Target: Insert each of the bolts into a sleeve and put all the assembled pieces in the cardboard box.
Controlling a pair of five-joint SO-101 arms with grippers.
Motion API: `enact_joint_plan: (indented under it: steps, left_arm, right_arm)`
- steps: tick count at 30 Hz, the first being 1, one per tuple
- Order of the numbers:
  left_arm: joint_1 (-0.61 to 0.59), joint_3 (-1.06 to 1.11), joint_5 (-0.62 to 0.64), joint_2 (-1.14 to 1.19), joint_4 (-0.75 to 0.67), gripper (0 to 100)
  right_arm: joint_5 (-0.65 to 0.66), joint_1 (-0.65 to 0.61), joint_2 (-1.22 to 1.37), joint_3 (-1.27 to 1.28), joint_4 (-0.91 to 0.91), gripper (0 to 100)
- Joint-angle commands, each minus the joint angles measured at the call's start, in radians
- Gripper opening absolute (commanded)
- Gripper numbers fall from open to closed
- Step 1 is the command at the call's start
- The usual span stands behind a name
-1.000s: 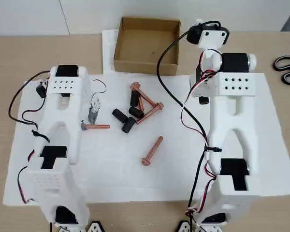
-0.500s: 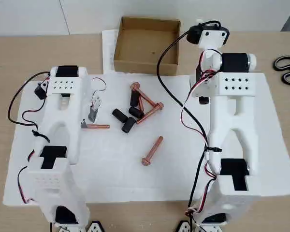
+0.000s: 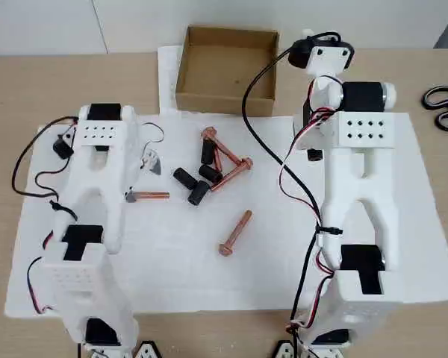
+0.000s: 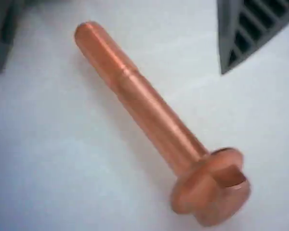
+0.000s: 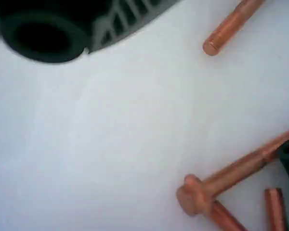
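A copper bolt lies on the white mat in front of the left arm. My left gripper hangs over it, open; in the left wrist view the bolt lies flat between the two grey fingertips, untouched. Several more bolts and black sleeves are heaped mid-mat, and one bolt lies alone nearer the arms' bases. My right gripper sits low at the heap's right, shut on a black sleeve beside its grey finger. The cardboard box stands at the back.
Black scissors lie on the wooden table at the far right. In the right wrist view, bolts of the heap lie close by on the white mat. Cables run along both arms.
My left gripper's fingers, close together a second ago, have swung apart above the bolt, and the arm has shifted slightly. The bolt and the right arm have not moved.
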Motion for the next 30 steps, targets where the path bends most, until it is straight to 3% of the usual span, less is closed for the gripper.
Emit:
enact_joint_plan:
  steps: [1,12,19,24,30]
  left_arm:
    - [-0.003,0.05,0.011,-0.008,-0.058,27]
    - [-0.063,0.085,0.011,-0.003,-0.104,27]
    - [-0.063,0.079,0.011,0.137,-0.124,15]
    - [-0.063,0.077,0.011,0.16,-0.121,14]
    - [-0.038,-0.039,-0.012,0.16,-0.009,14]
  right_arm:
    - [0.003,0.005,-0.061,-0.051,-0.015,0.4]
    - [0.002,0.002,-0.061,-0.051,-0.016,0.4]
    - [0.002,0.002,-0.061,-0.051,-0.016,0.4]
    - [0.002,0.004,-0.061,-0.051,-0.016,0.4]
    - [0.002,0.002,-0.059,-0.051,-0.018,0.4]
